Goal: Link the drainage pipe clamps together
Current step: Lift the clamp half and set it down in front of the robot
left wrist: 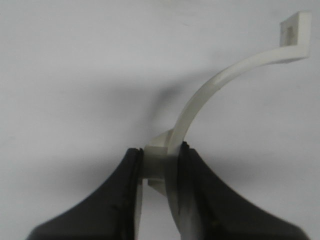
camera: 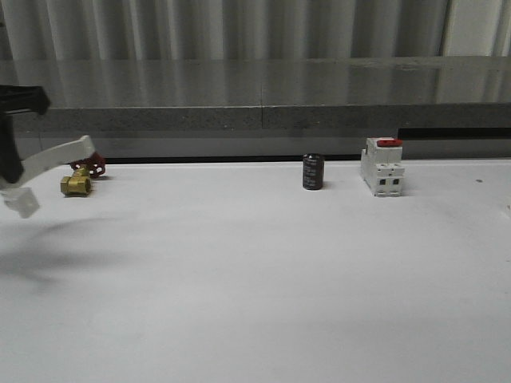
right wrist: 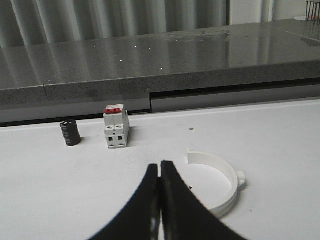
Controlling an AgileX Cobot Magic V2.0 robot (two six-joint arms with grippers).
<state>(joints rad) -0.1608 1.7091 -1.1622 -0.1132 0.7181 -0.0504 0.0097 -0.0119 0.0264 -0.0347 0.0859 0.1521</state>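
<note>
Colours on the counter [camera: 255,303]: mostly white.
White clamp halves [left wrist: 210,95] [right wrist: 222,182], black grippers [left wrist: 159,172] [right wrist: 160,172], white switch block [camera: 382,167] with red top, black cylinder [camera: 313,171], brass valve [camera: 77,184] with red handle, grey speckled ledge [camera: 263,96].

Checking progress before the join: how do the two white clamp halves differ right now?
The left half is pinched in the left gripper and held above the table; the right half lies flat on the table, untouched. The right gripper beside it is shut and empty. Both are white curved pieces with end tabs.
</note>
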